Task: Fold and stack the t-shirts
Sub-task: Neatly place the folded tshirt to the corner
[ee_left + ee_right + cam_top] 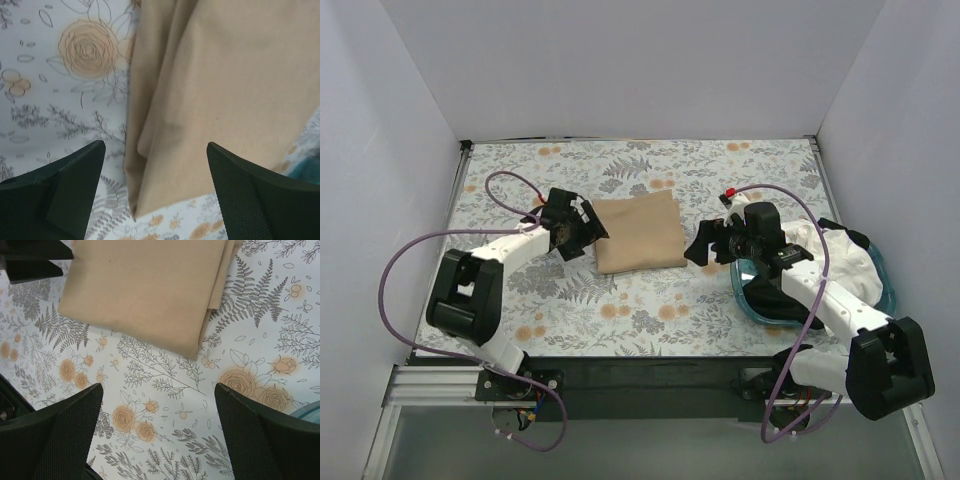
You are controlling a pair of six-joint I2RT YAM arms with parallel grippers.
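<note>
The tan t-shirt (638, 232) lies folded into a flat rectangle on the floral table cover. My left gripper (588, 232) is open and empty at the shirt's left edge; in the left wrist view (156, 165) its jaws straddle the folded edge of the tan cloth (220, 75). My right gripper (705, 245) is open and empty just right of the shirt, over bare table cover (157, 410), with the tan shirt (145, 285) ahead of it. The white t-shirt (830, 255) and the black t-shirt (775, 295) lie crumpled in the teal basin.
The teal round basin (890, 290) stands at the right, under my right arm. White walls enclose the table on the left, back and right. Purple cables loop over both arms. The left gripper's fingers (30, 260) show in the right wrist view's top left corner.
</note>
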